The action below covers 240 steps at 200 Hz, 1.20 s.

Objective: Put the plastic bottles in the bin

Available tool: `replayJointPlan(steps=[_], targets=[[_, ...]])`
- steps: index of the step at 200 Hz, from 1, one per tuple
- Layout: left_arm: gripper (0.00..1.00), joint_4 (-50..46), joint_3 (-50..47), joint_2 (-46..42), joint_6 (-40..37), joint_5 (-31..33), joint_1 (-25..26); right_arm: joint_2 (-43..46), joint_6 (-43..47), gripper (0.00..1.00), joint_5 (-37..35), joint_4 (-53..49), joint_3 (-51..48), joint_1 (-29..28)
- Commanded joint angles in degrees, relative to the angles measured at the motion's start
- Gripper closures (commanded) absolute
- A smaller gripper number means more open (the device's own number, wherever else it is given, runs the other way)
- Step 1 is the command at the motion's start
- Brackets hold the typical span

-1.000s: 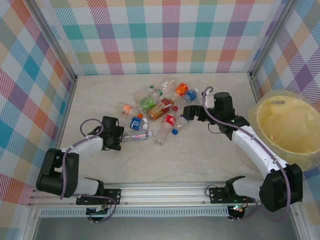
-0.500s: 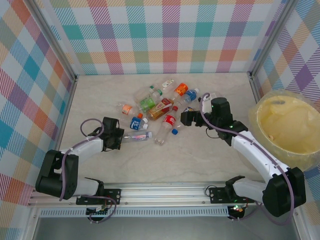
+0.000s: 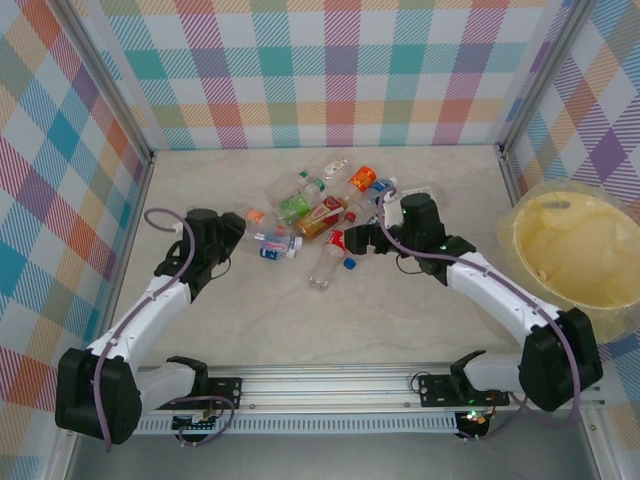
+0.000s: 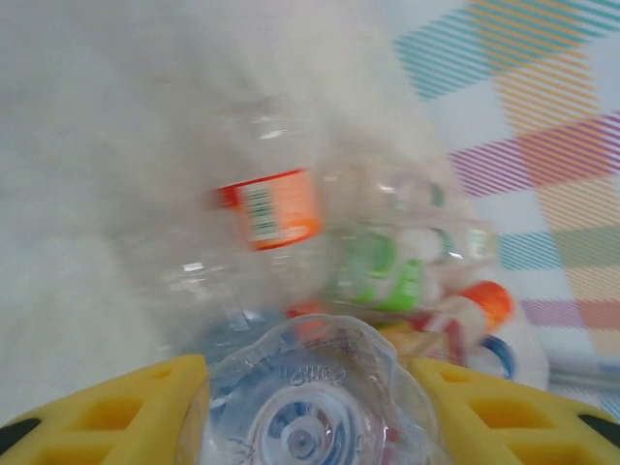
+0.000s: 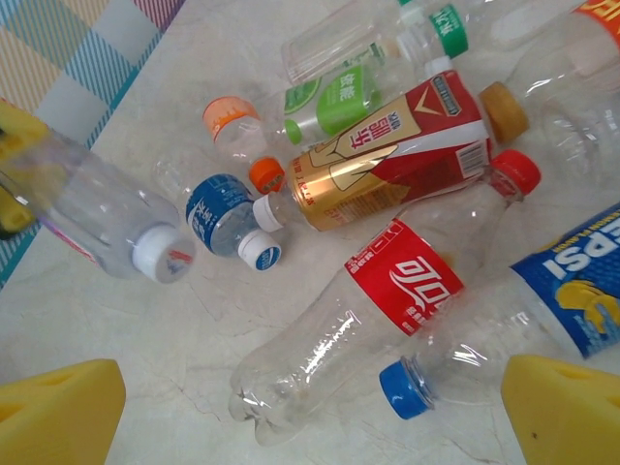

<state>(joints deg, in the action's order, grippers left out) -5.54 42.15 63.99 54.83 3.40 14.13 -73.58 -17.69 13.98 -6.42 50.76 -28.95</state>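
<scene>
Marbled tabletop (image 3: 470, 200) margin between plastic bottles (image 3: 320, 215) and bin (image 3: 580, 255)

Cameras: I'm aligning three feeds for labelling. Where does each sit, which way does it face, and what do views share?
Top external: above and behind the bases, looking down on the table; shows left arm, right arm, bottle pile, bin.
Left wrist: on the left arm, looking low towards the pile, past the left claw closed on a clear bottle.
Right wrist: on the right arm, looking down on the pile between the open right claw's yellow fingers.
Shared: the clear bottle appears in all three.
</scene>
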Motion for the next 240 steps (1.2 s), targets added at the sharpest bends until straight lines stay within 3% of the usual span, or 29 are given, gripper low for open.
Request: replayJointPlan(steps=[1,26,58,87,153,199,240], targets=[[0.48,2.14,4.89,-0.65,-12.03,-6.06,2.43,-1.53,-1.36,0.00,4.44,3.45,2.95,-1.50],[0.47,6.15,8.47,1.51,-16.67,-13.34,5.50,-2.93,-1.74,0.00,13.55,6.83,4.29,-2.72],[0.47,8.31,13.96,6.11,-22.02,-21.60,9.37,-3.14,-1.73,0.00,17.08,8.33,5.12,-3.83],[0.47,8.67,17.70,9.28,-25.51,-23.89,12.47,-3.24,-1.34,0.00,20.26,7.32,5.57,-3.96],[0.48,16.07,19.04,13.59,-23.21,-28.52,14.02,-3.67,-0.67,0.07,23.75,3.11,6.88,-4.28],[0.48,16.22,19.42,14.35,-23.39,-28.10,15.04,-3.24,-2.14,0.33,17.67,1.56,6.95,-4.29],[0.49,16.26,19.55,14.83,-23.07,-27.54,15.31,-3.15,-2.01,0.40,16.23,-1.32,7.60,-4.27]])
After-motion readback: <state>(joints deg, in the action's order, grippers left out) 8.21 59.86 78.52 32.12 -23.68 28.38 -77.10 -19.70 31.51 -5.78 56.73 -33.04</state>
